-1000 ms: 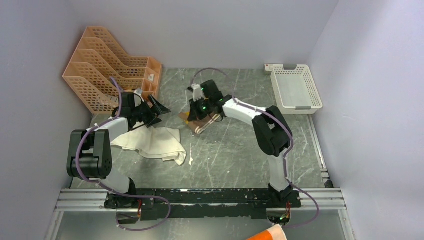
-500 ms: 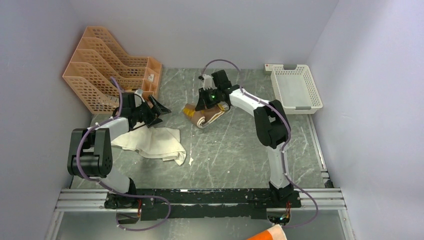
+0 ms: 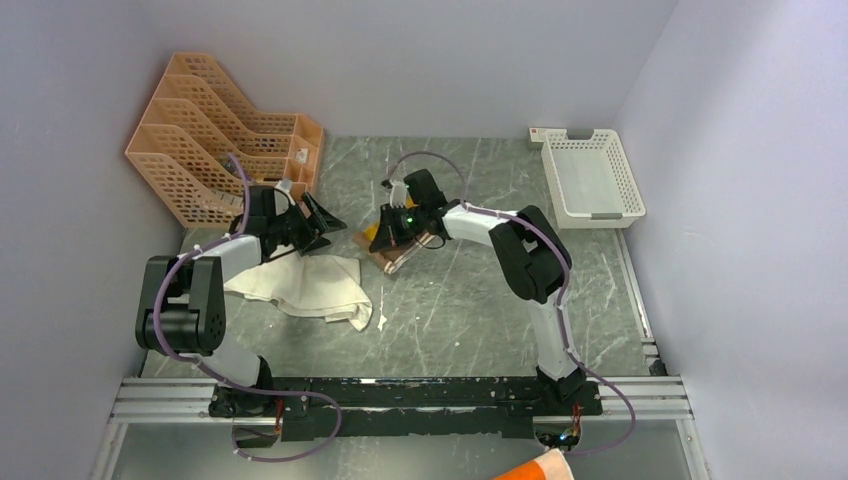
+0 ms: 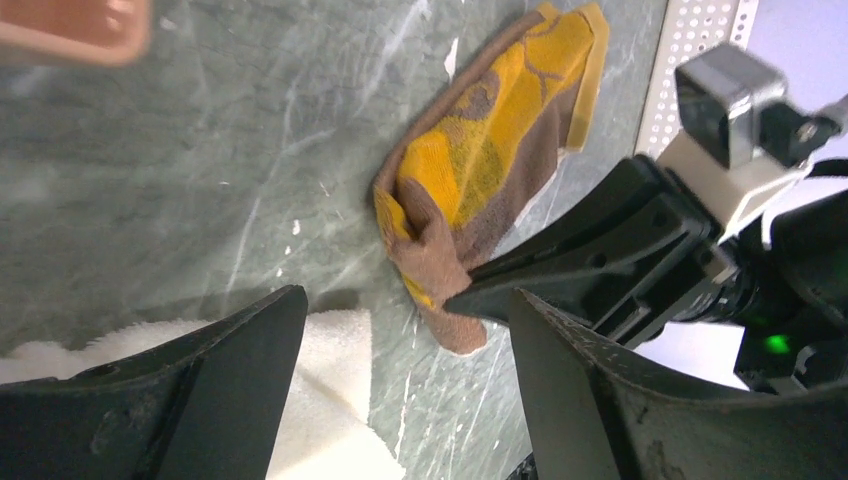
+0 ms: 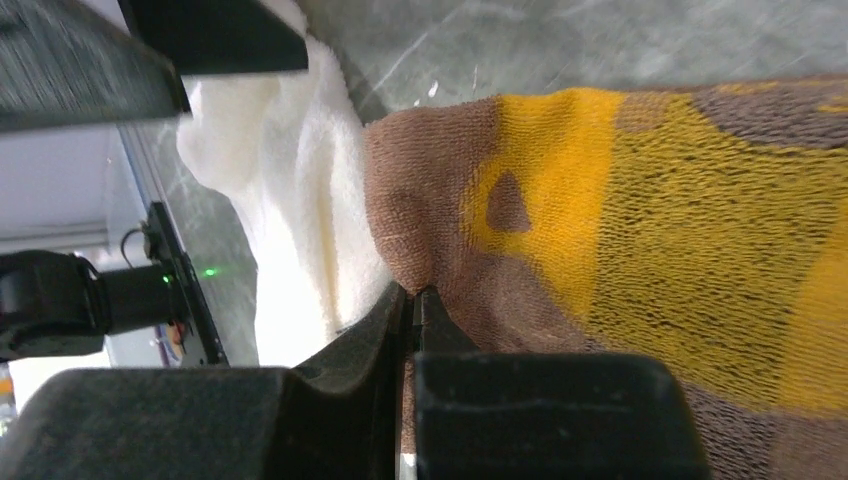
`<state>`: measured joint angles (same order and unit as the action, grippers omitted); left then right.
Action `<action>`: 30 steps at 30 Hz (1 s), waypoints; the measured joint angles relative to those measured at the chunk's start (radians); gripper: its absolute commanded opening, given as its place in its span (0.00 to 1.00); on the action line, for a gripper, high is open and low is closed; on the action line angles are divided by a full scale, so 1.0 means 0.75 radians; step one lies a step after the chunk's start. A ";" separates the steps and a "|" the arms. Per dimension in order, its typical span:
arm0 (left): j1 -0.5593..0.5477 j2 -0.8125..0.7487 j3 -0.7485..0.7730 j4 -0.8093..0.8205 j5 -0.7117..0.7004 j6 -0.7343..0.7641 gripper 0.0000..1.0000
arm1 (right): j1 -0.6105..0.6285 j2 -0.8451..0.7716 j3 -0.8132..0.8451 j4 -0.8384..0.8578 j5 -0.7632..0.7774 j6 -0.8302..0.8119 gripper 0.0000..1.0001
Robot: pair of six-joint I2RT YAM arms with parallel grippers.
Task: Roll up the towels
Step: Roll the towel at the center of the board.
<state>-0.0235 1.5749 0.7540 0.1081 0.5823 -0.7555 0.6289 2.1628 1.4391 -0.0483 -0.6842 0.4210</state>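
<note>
A brown and yellow towel [image 3: 392,246] lies crumpled at mid table; it shows in the left wrist view [image 4: 480,170] and fills the right wrist view [image 5: 640,220]. My right gripper [image 3: 392,240] is shut on a fold of its brown edge [image 5: 415,290]. A white towel [image 3: 310,285] lies spread at the left, also in the left wrist view [image 4: 330,400] and right wrist view [image 5: 290,170]. My left gripper [image 3: 318,222] is open and empty, low over the white towel's far edge, facing the brown towel.
An orange file rack [image 3: 215,130] stands at the back left, close behind my left arm. A white basket [image 3: 592,178] sits at the back right. Bare marble table [image 3: 470,310] lies in front of the towels.
My right gripper swung back and right with the brown towel, then came forward and left again, dragging it along. The left arm has barely moved.
</note>
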 measured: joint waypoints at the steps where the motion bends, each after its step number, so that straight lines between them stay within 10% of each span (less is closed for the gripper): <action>1: -0.010 0.001 0.000 0.001 0.000 -0.001 0.84 | -0.008 0.000 -0.005 0.025 -0.002 0.025 0.00; 30: -0.245 0.359 0.275 -0.081 -0.055 0.123 0.63 | -0.145 0.174 0.065 0.149 -0.071 0.187 0.00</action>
<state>-0.2073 1.8439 0.9604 0.0475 0.5407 -0.6632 0.5198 2.2936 1.4879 0.0631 -0.7372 0.5610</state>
